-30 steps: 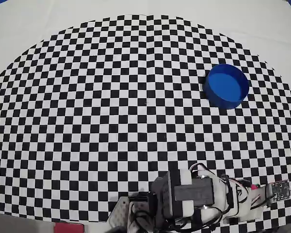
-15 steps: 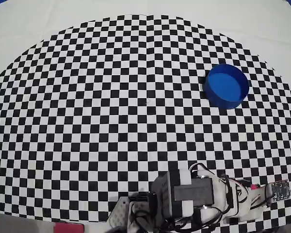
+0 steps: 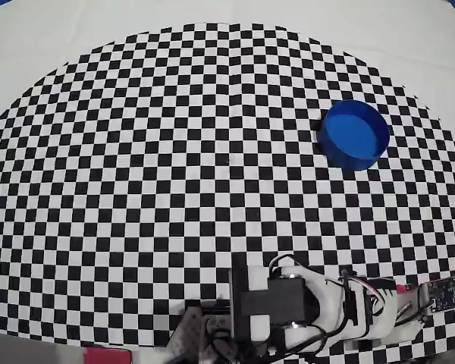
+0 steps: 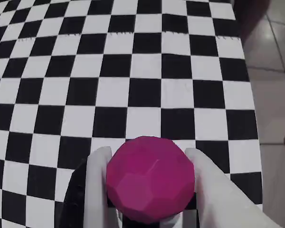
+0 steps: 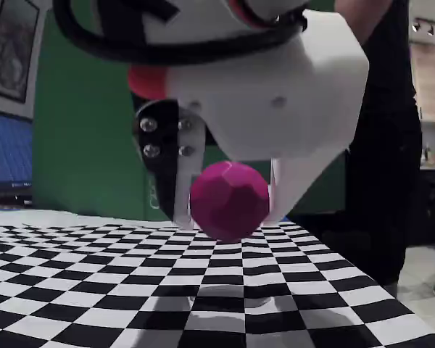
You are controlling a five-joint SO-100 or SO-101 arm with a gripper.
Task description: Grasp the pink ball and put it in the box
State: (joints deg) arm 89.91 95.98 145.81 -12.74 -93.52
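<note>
Grasp done, transport step in hand. The gripper is closed on the pink ball, one finger pressed to each side of it in the wrist view; the fixed view shows the same hold, ball clamped between a dark finger on the left and a white one on the right, clear of the checkered mat with its shadow on the squares below. So the ball is lifted, not resting. In the overhead view the arm sits folded at the mat's near edge, right of centre, and hides the ball from that camera. The box stands well apart from it, toward the far right part of the mat, upright, open side up; nothing shows inside. Judgement: next move calls for reaching out and swinging toward the far side and a little left in the overhead view, carrying the ball high enough to pass over the thin blue wall, then stopping above the opening before letting go. Risk I would note: a ball held only at two side contacts could roll out if the arm jerks. Ball appearance: magenta-pink, matte, not truly smooth but faceted like a low-count polyhedron, flat patches catching light differently. It fills most of the gap between the fingers and looks much smaller than the tub's mouth, so the drop should have margin.
</note>
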